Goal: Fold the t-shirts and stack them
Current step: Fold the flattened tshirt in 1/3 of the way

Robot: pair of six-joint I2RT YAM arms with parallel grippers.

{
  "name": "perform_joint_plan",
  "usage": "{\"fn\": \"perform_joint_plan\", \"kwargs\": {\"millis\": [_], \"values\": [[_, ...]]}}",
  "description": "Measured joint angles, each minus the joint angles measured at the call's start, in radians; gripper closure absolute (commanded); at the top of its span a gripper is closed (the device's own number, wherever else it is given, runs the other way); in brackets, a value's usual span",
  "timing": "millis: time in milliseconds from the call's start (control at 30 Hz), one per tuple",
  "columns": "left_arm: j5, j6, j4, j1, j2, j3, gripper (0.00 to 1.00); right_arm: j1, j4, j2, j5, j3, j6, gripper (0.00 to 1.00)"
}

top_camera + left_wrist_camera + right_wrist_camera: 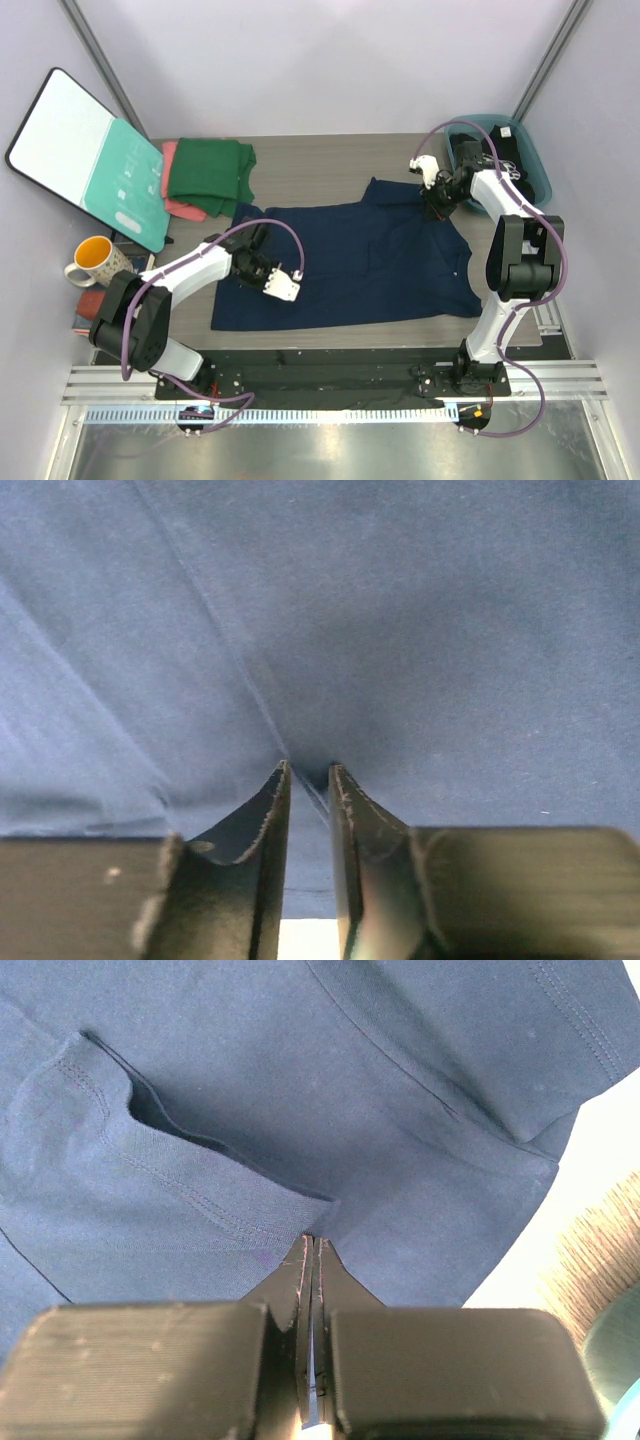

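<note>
Cloth like this is light, thin and quite limp, so the navy t-shirt (350, 265) cannot keep any shape by itself. It only follows the points where it is held. It lies spread flat in the middle of the table (330, 160), one sleeve toward the far side. The dark green t-shirt (210, 172) is already folded at the far left corner, on top of the salmon-pink t-shirt (178, 207).

The left gripper (310, 772) stands on the left part of the navy shirt. Its jaws are almost together, and a small ridge of cloth runs between them. The right gripper (310, 1243) is at the far right corner of the shirt, near the shoulder seam. Its jaws are fully pressed together, and the wrinkles run toward the tips, but I judge that no cloth is pinched there.

I think the best places to hold are the hems and seams, because the doubled cloth gives more to grip. A single layer may slip out. Both arms should lift evenly, otherwise the shirt will sag and wrinkle.
</note>
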Motion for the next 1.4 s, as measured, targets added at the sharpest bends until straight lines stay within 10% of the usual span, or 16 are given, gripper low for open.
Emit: {"fn": "perform_joint_plan", "kwargs": {"millis": [667, 900, 1400], "values": [[-0.071, 0.002, 0.031, -0.045, -0.001, -0.061, 0.99, 0.015, 0.008, -0.025, 0.003, 0.034, 0.008, 0.99], [-0.087, -0.004, 0.045, -0.056, -0.002, -0.061, 0.73, 0.018, 0.018, -0.032, 0.023, 0.034, 0.012, 0.60], [-0.116, -0.035, 0.089, -0.076, -0.019, -0.082, 0.73, 0.120, -0.018, -0.058, 0.017, 0.051, -0.009, 0.66]]}}
